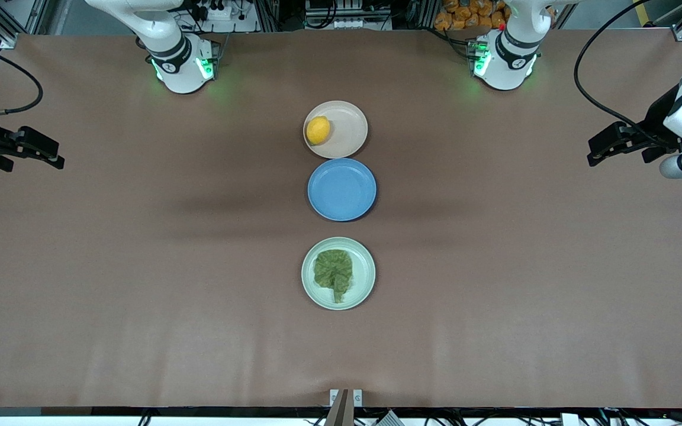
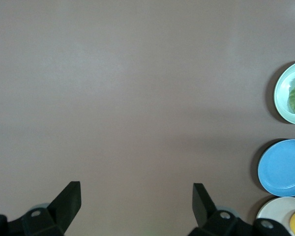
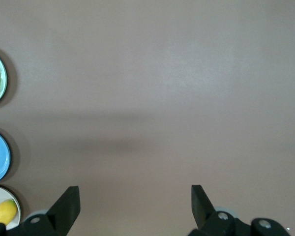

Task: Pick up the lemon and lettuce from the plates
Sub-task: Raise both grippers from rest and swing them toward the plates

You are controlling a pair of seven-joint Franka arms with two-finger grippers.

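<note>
End effectors (image 2: 136,199) (image 3: 135,199) wide apart, empty-handed.

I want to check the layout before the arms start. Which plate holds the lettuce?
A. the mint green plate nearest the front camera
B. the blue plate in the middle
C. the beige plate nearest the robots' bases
A: the lettuce lies flat on the mint green plate; the blue plate holds nothing, and the beige plate holds the lemon.

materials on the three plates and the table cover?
Cream plate, blue plate, mint plate: look like matte plastic or melamine, with uniform colour and soft highlights, though glazed ceramic can't be ruled out. Table cover: brown matte sheet, probably paper or thin vinyl, given the faint creases and no glare.
</note>
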